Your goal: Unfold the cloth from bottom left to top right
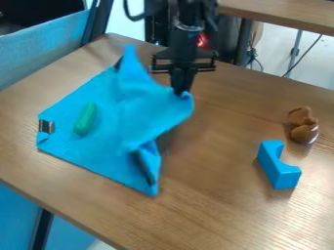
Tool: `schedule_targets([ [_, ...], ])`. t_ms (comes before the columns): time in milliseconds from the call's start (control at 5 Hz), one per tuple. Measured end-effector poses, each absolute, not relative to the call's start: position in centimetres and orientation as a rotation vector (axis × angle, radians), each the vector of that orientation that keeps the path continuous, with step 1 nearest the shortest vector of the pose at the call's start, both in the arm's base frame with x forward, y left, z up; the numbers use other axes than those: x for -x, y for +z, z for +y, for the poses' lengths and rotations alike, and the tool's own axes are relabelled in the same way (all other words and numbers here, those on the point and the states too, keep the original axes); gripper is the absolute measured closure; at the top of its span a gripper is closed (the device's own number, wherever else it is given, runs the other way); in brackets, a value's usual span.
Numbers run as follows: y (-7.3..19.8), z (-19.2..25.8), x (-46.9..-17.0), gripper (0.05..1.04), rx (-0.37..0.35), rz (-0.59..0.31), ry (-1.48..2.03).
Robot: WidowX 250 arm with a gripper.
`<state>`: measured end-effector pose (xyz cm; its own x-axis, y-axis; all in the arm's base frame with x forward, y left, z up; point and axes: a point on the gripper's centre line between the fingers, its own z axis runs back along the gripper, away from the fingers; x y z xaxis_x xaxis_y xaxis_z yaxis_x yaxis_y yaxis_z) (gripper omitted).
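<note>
The blue cloth (116, 134), left of centre in the frame, is clasped by the tool (182, 92) at a raised edge. If pulled too hard, it could be dragged whole and the green toy (85, 118) rolled off.

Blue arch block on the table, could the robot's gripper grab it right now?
Probably not until it lets go: the gripper looks closed on a raised part of the cloth, though nothing covers the blue arch block.
</note>
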<state>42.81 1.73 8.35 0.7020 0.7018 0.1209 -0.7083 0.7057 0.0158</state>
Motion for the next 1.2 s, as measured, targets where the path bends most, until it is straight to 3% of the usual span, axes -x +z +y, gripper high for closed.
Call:
schedule_targets([
  [1000,9.8,-4.3,-47.5,1.009,-0.014,-0.165,0.812],
  [1200,10.1,-4.9,-48.2,0.863,0.000,-0.176,0.829],
])
